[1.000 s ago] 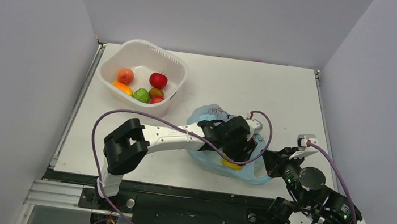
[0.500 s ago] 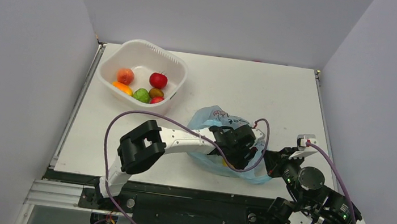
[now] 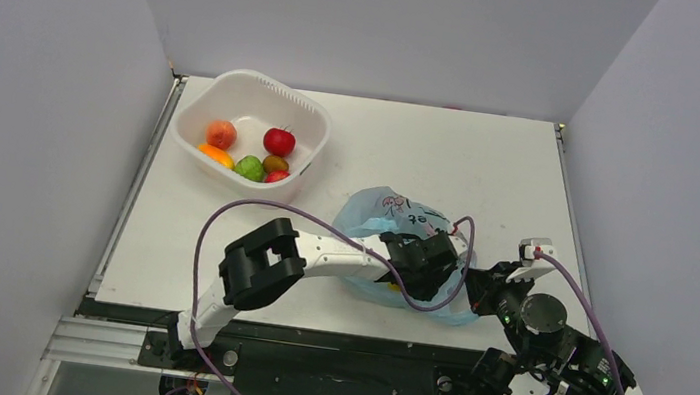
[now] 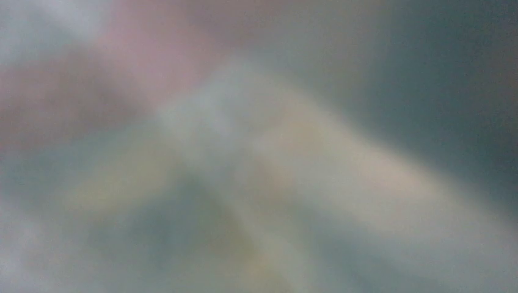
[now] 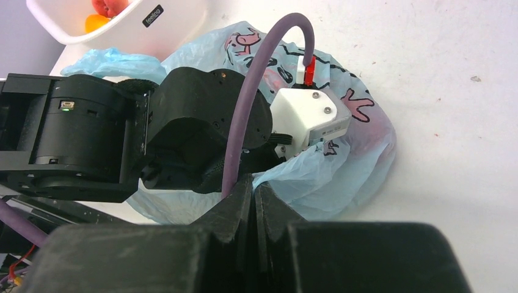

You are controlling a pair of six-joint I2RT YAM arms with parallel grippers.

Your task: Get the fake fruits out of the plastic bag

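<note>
The light-blue plastic bag (image 3: pixel 386 212) lies at the table's near right, its mouth facing the left arm. My right gripper (image 5: pixel 253 183) is shut on the bag's (image 5: pixel 342 177) near rim, with film pinched between the tips. The left arm's wrist (image 3: pixel 419 256) reaches into the bag's mouth, so its fingers are hidden. The left wrist view is only a blur of pink, pale yellow and blue-grey. Fake fruits lie in the white tub, among them a red apple (image 3: pixel 279 141). Whatever is inside the bag is hidden, but for a bit of yellow.
The white tub (image 3: pixel 239 83) stands at the far left and also holds an orange-pink fruit (image 3: pixel 221 133), a lime-green piece (image 3: pixel 249 168) and a brown oval (image 3: pixel 276 163). A purple cable (image 5: pixel 244 122) loops over the left wrist. Grey walls enclose three sides of the table.
The left arm has pushed deeper into the bag, downward, and its elbow has moved right. The yellow piece seen at the bag's near edge is now mostly covered.
</note>
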